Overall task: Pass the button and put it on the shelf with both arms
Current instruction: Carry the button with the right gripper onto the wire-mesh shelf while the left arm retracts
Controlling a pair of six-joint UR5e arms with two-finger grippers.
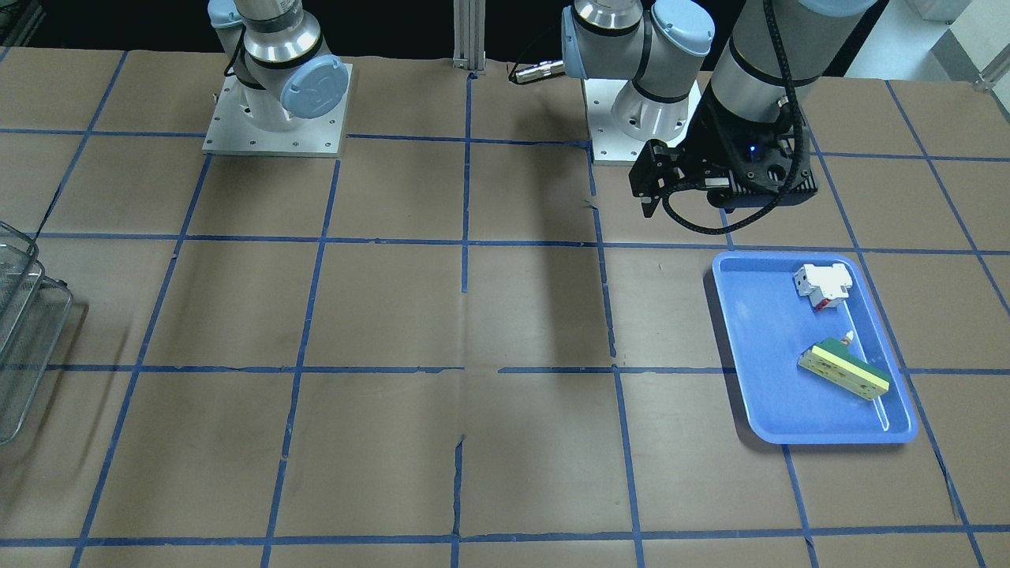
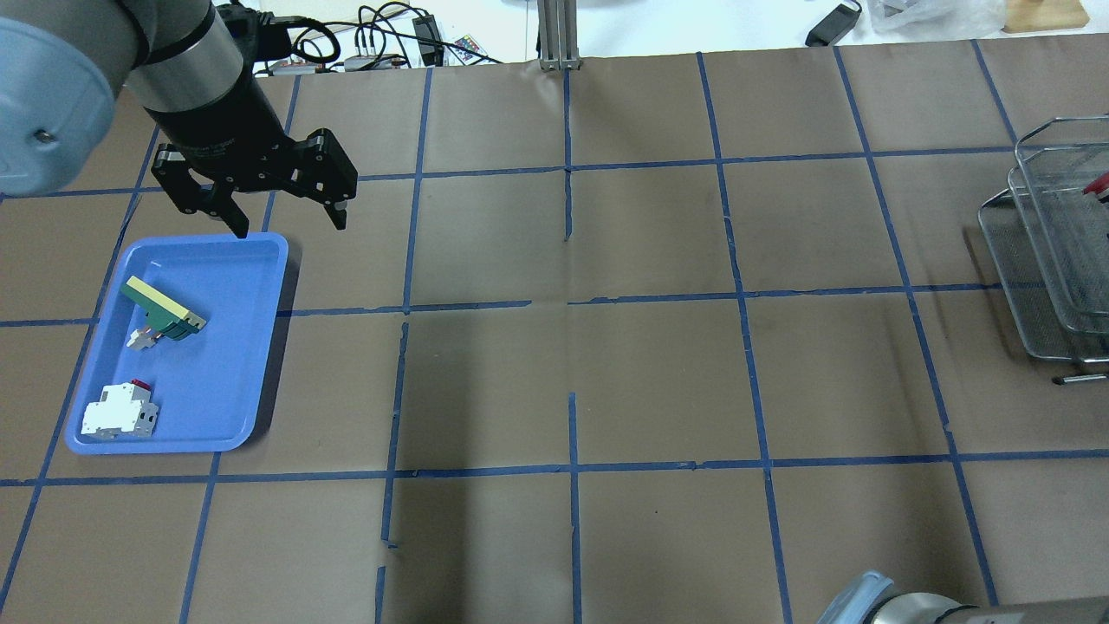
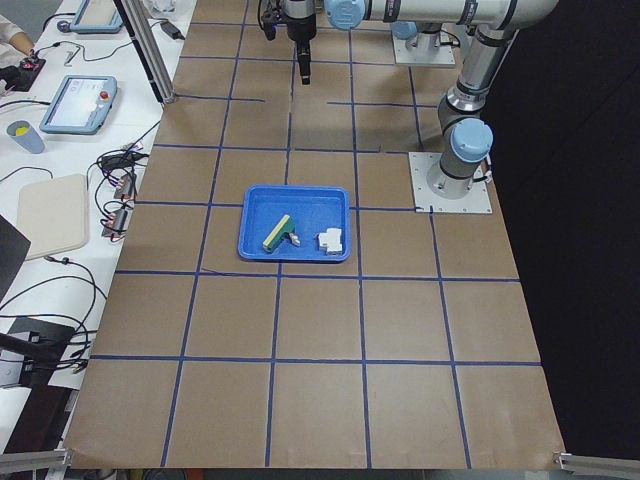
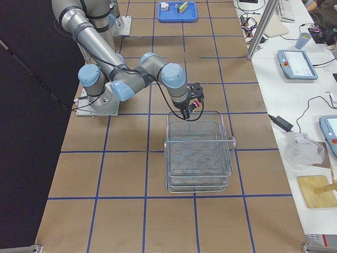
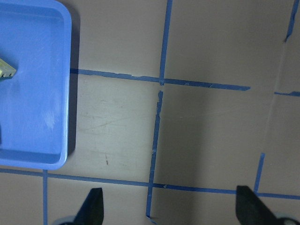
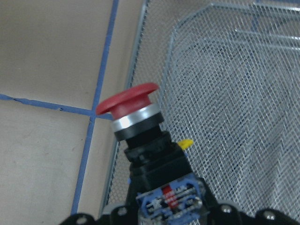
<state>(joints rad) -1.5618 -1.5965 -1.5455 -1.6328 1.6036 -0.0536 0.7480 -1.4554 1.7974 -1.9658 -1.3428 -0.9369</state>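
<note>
The button [image 6: 136, 117], with a red mushroom cap on a dark body, is held in my right gripper [image 6: 171, 215], which is shut on its blue-yellow base. In the exterior right view the right gripper [image 4: 189, 104] holds it just above the far rim of the wire-mesh shelf [image 4: 199, 153]. The shelf also shows in the right wrist view [image 6: 243, 117] and at the overhead view's right edge [image 2: 1057, 260], where a bit of the button's red cap [image 2: 1099, 184] peeks in. My left gripper [image 2: 288, 224] is open and empty, above the table by the blue tray's far corner.
A blue tray [image 2: 225, 364] lies at the table's left and holds a white block with a red part [image 2: 119, 414] and a green-and-cream block [image 2: 162, 308]. Blue tape lines grid the brown table. Tablets and cables lie on the operators' side bench [image 4: 297, 63].
</note>
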